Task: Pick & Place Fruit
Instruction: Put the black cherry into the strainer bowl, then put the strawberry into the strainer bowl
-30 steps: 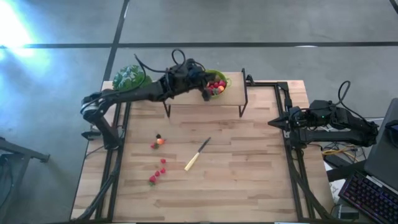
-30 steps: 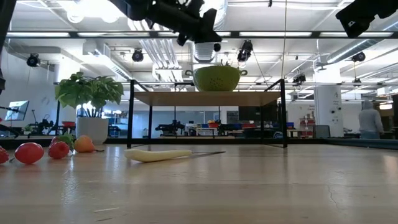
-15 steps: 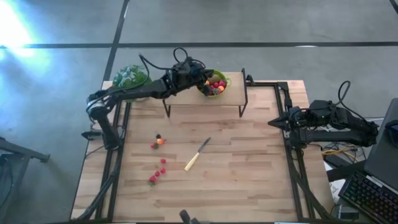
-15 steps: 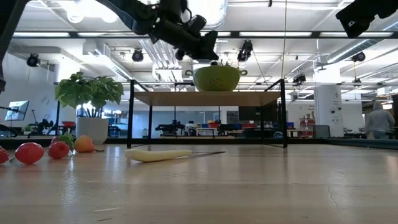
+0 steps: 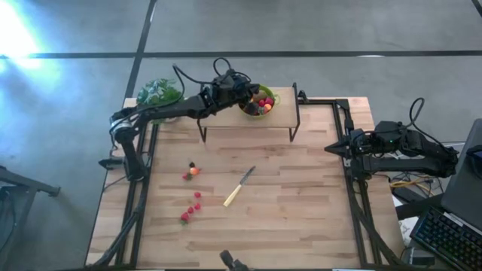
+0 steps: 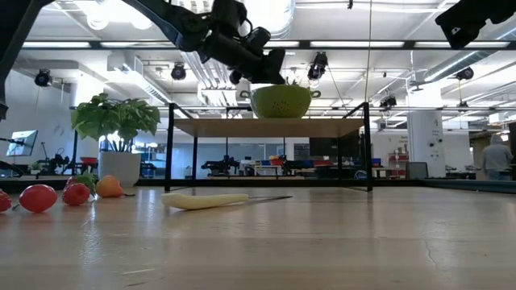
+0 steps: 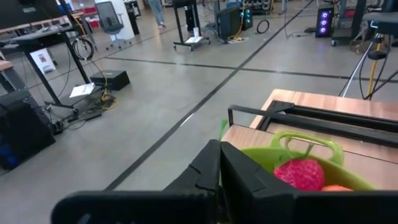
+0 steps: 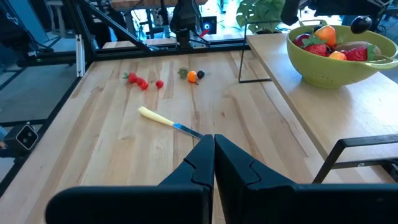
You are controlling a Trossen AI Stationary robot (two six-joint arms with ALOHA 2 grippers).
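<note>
Setting: robotics lab in a large open industrial hall.

Butcher-block table (image 5: 286, 196) in a black metal frame, standing on bare polished concrete floor (image 5: 301, 26) marked with dark lines. Low view: exposed ceiling ducts (image 6: 197, 68), track spotlights (image 6: 43, 78), white columns (image 6: 423, 137), and other workbenches (image 6: 234, 167) far across the room. Left wrist view: office chair (image 7: 113, 15), cables (image 7: 74, 46) trailing over the floor, equipment stands, lit computer tower (image 7: 326, 17). Keyboard (image 5: 448, 237) and loose wiring at 4 o'clock of the table; a person (image 6: 493, 157) stands far off.
</note>
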